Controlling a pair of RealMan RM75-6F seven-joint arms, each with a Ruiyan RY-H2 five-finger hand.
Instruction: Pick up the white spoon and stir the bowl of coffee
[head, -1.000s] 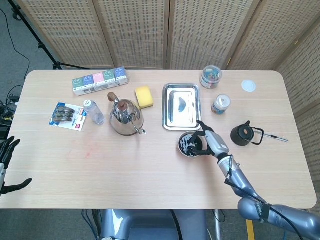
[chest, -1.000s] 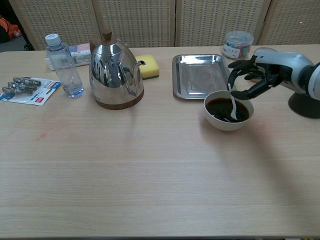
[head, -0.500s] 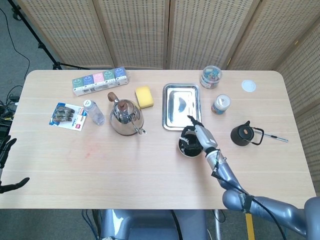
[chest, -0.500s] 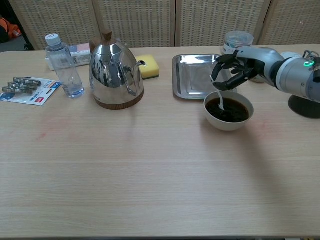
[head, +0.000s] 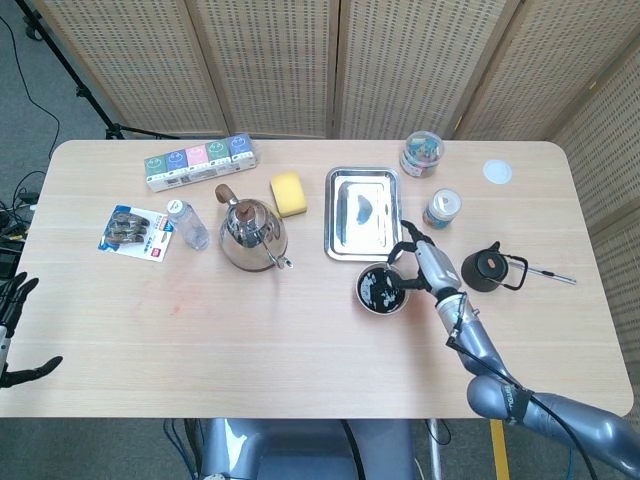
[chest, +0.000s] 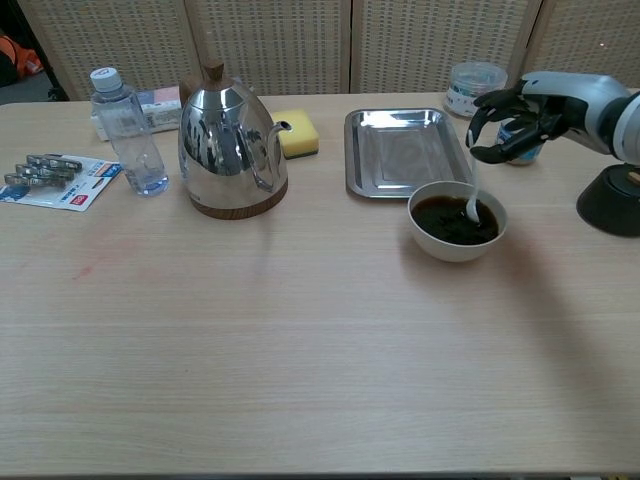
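**Spoon swung to right edge of bowl**

Since half a second ago, moved from the left rim of the bowl to its right side: right hand (chest: 515, 118), with the white spoon (chest: 472, 200). Now pinched near its top between dark fingertips, handle nearly upright, tip dipped in the coffee near the right rim. Raised above and to the right of the bowl (chest: 457, 244), other fingers curled loosely.

Low at the left edge of the head view, off the surface (head: 300, 340): left hand (head: 14, 335), fingers apart, holding nothing.

Containers, one by one:
- One white bowl, filled with dark coffee, just in front of the tray.
- One steel tray (chest: 400, 150), holding only a reflection, as far as can be told.
- One steel kettle (chest: 228, 140) with wooden knob; content hidden.
- One clear bottle (chest: 126, 118), white cap.
- One clear jar (head: 421, 154) with colourful small things inside, too small to name.
- One small can (head: 441, 208) beside the tray.
- One small black pot (head: 487, 268) at the right.

Also counted: one yellow sponge (chest: 296, 132), one long box (head: 200, 161), one card of clips (chest: 50, 178), one white disc (head: 497, 171).
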